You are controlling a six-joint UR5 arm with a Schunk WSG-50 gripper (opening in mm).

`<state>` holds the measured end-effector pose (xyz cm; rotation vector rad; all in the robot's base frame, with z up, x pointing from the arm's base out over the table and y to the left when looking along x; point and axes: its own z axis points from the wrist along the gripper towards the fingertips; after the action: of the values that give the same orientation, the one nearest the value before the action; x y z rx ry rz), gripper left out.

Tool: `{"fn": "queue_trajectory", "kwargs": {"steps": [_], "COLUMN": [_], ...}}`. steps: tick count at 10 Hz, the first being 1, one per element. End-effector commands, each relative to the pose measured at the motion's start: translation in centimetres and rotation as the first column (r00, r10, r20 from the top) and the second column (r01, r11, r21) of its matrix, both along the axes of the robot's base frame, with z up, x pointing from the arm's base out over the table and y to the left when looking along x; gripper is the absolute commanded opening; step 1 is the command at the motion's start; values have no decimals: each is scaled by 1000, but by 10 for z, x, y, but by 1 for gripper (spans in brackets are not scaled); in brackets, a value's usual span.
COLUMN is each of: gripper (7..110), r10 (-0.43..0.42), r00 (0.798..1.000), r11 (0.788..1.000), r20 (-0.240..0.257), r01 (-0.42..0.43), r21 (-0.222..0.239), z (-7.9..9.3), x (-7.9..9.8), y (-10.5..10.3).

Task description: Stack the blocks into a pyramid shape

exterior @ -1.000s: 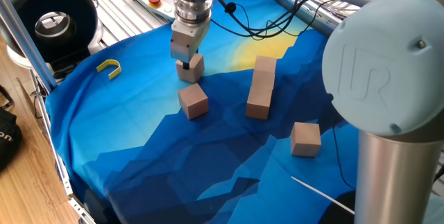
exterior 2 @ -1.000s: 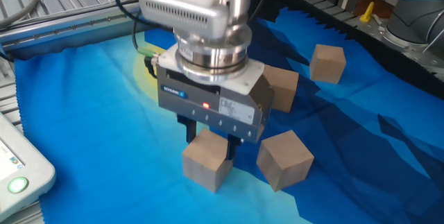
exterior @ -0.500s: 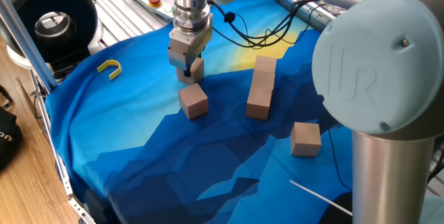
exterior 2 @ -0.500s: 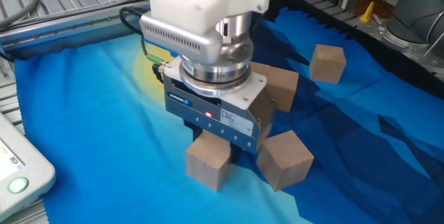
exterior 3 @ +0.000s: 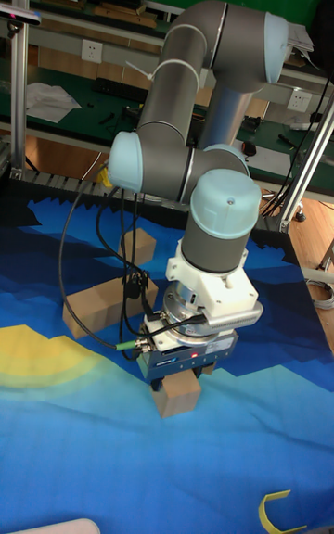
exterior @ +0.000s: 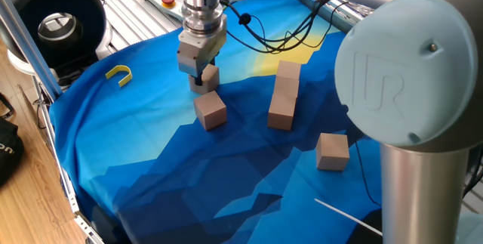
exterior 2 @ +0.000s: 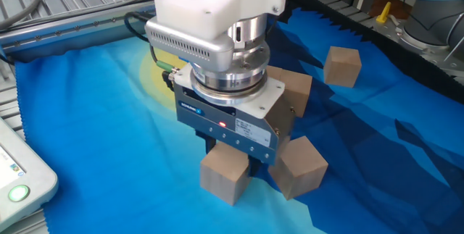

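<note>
Pincer (exterior 2: 230, 163) lowered vertically over one wooden block (exterior 2: 225, 177), its fingers straddling the cube on opposite faces; they appear closed against it, though actual contact is partly hidden by the pincer body. The top-down, square-on approach suits a cube: flat pads meet flat parallel faces, so the block should come away without twisting. In the tall fixed view the same block (exterior 3: 179, 391) sits on the blue cloth (exterior 3: 74, 460) directly under the pincer (exterior 3: 179, 380).

Taking the gripped block (exterior: 205, 77) as landmark: a second loose block (exterior: 210, 110) lies just beside it, toward the camera in one fixed view, and appears to touch it in the other fixed view. Well to its right stands a row of joined blocks (exterior: 284, 94), probably the beginning of the pyramid's base; how many it holds cannot be told. A further single block (exterior: 332, 151) lies beyond that row, well apart. A small yellow U-shaped piece (exterior: 118, 73) lies to the landmark's left and plays no part.

The blocks are plain, light-brown, smooth-faced cubes with sharp edges, all alike and unmarked.

The cloth covers the worktop in creases, which may tilt a block once it is set down.
</note>
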<state>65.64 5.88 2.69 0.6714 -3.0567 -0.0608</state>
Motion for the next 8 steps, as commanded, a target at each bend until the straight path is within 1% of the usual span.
{"fn": "queue_trajectory", "kwargs": {"steps": [1, 3, 5, 6, 7, 8], "gripper": [110, 110, 110, 110, 110, 110], "r10": [-4, -26, -117, -136, -152, -169], "r00": [1000, 999, 993, 991, 988, 985], "r11": [1000, 1000, 991, 988, 986, 985], "r20": [18, 25, 12, 8, 28, 23], "r01": [4, 26, 116, 136, 150, 168], "r21": [9, 15, 64, 75, 72, 45], "z": [-2, 0, 2, 4, 7, 9], "x": [7, 10, 12, 13, 21, 22], "y": [-3, -1, 16, 20, 21, 18]}}
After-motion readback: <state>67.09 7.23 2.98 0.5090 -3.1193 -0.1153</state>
